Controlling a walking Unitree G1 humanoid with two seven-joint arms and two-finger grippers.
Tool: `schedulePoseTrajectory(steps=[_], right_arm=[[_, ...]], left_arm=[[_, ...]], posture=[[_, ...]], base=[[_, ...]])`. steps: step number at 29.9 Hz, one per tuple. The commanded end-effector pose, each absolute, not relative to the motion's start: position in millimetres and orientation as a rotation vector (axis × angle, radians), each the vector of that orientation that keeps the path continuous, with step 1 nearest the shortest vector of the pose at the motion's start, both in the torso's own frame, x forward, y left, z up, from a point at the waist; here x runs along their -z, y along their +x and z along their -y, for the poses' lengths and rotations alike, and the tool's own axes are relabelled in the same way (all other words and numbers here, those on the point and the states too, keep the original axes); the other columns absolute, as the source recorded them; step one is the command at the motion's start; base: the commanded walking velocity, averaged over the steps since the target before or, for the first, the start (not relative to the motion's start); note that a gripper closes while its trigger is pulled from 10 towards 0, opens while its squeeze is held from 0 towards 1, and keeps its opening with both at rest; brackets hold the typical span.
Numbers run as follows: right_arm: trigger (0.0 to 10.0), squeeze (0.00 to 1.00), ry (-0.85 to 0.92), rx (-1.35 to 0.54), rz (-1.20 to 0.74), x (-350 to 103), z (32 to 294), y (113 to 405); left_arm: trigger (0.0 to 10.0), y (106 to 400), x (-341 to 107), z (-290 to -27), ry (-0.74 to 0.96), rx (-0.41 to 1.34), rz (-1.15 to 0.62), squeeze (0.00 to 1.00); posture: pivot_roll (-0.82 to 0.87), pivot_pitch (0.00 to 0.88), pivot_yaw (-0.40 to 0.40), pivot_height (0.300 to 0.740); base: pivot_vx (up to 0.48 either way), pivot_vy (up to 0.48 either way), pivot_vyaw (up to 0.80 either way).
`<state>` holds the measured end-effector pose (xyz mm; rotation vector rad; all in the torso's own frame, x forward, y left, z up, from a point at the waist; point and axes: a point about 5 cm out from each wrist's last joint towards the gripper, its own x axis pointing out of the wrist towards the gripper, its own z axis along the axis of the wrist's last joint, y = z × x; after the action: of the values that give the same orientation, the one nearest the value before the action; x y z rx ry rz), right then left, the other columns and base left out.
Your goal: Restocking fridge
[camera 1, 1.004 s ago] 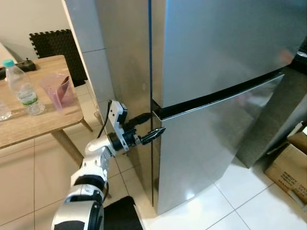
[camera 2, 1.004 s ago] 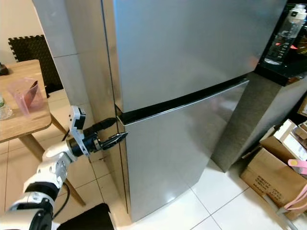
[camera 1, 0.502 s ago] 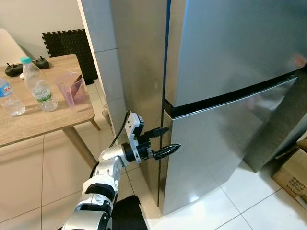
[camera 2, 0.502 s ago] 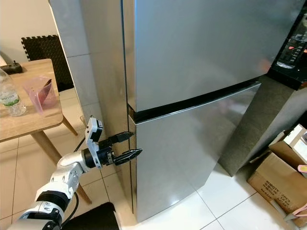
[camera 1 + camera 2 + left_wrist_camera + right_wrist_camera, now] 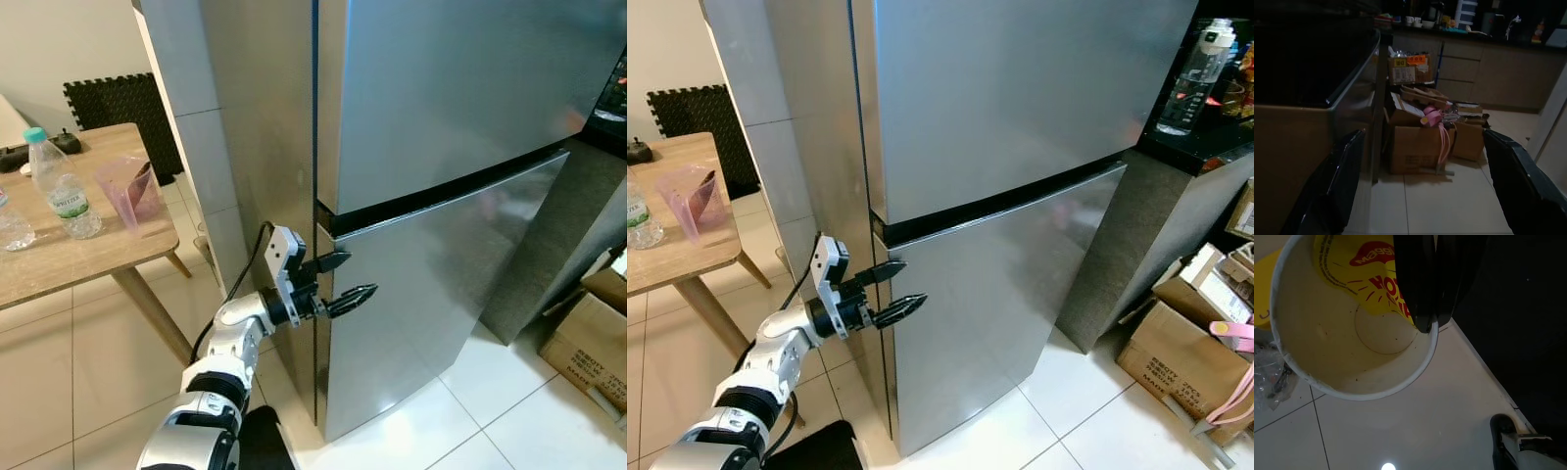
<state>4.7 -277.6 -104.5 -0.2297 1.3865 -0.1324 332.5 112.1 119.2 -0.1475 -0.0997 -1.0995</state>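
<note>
Fingers of the left gripper stand spread wide at the seam of the closed fridge, silver arm stretched forward and up, while the right gripper pinches the wall of an empty paper cup above the floor tiles.

White glossy floor tiles run under a wooden table. Behind the table, a black foam mat leans against the cream wall.
</note>
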Motion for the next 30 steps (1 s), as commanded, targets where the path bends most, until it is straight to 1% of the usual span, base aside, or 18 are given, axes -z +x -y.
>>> schedulePoseTrajectory(steps=[1,4,5,6,7,8,10,12,13,14,15,18,19,21,23,25,30], right_arm=[[10.0,0.00,-0.217,0.142,-1.387,105,276,3],[10.0,0.00,-0.217,0.142,-1.387,105,276,3],[10.0,0.00,-0.217,0.142,-1.387,105,276,3],[10.0,0.00,-0.217,0.142,-1.388,105,276,3],[10.0,0.00,-0.217,0.142,-1.388,105,276,3],[10.0,0.00,-0.216,0.141,-1.388,105,276,3],[10.0,0.00,-0.215,0.139,-1.389,105,276,3],[10.0,0.00,-0.214,0.139,-1.389,105,276,3],[10.0,0.00,-0.214,0.139,-1.389,105,276,3],[10.0,0.00,-0.214,0.139,-1.389,105,276,3],[10.0,0.00,-0.215,0.139,-1.389,105,276,3],[10.0,0.00,-0.215,0.139,-1.389,105,276,3],[10.0,0.00,-0.215,0.140,-1.389,105,276,3],[10.0,0.00,-0.216,0.140,-1.388,105,277,3],[10.0,0.00,-0.217,0.140,-1.387,105,277,3],[10.0,0.00,-0.217,0.139,-1.387,105,277,3],[10.0,0.00,-0.219,0.139,-1.387,105,277,4]], left_arm=[[10.0,330,-118,-120,-0.086,1.153,0.050,0.00],[10.0,327,-114,-122,-0.060,1.186,0.012,0.00],[10.0,325,-108,-128,-0.002,1.201,-0.047,0.00],[10.0,326,-105,-131,0.031,1.181,-0.081,0.00],[10.0,326,-105,-131,0.031,1.181,-0.081,0.00],[10.0,330,-103,-138,0.087,1.132,-0.119,0.00],[10.0,337,-103,-146,0.141,1.042,-0.154,0.00],[10.0,342,-104,-152,0.183,0.967,-0.165,0.00],[10.0,342,-104,-152,0.183,0.967,-0.165,0.00],[10.0,348,-108,-157,0.217,0.884,-0.154,0.00],[10.0,350,-110,-160,0.231,0.845,-0.147,0.00],[10.0,354,-114,-161,0.228,0.799,-0.124,0.00],[10.0,358,-120,-161,0.208,0.748,-0.081,0.00],[10.0,361,-127,-160,0.157,0.709,-0.025,0.00],[10.0,362,-133,-154,0.090,0.728,0.031,0.00],[10.0,362,-134,-151,0.073,0.739,0.044,0.00],[10.0,363,-133,-145,0.097,0.740,0.048,0.00]], posture=[[-0.09,0.000,-0.014,0.740],[-0.09,0.000,-0.016,0.740],[-0.09,0.000,-0.015,0.740],[-0.09,0.000,-0.015,0.740],[-0.09,0.000,-0.015,0.740],[-0.09,0.000,-0.015,0.740],[-0.09,0.000,-0.015,0.740],[-0.09,0.000,-0.015,0.740],[-0.09,0.000,-0.015,0.740],[-0.09,0.000,-0.015,0.740],[-0.09,0.000,-0.015,0.740],[-0.09,0.000,-0.015,0.740],[-0.09,0.000,-0.016,0.740],[-0.09,0.000,-0.017,0.740],[-0.09,0.000,-0.016,0.740],[-0.09,0.000,-0.016,0.740],[-0.09,0.000,-0.018,0.740]], base=[[0.000,0.000,0.00],[0.000,0.000,0.00],[0.000,0.000,0.00],[0.000,0.000,0.00],[0.000,0.000,0.00],[0.000,0.000,0.00],[0.000,0.000,0.00],[0.000,0.000,0.00],[0.000,0.000,0.00],[0.000,0.000,0.00],[0.000,0.000,0.00],[0.000,0.000,0.00],[0.000,0.000,0.00],[0.000,0.000,0.00],[0.000,0.000,0.00],[0.000,0.000,0.00],[0.000,0.000,0.00]])
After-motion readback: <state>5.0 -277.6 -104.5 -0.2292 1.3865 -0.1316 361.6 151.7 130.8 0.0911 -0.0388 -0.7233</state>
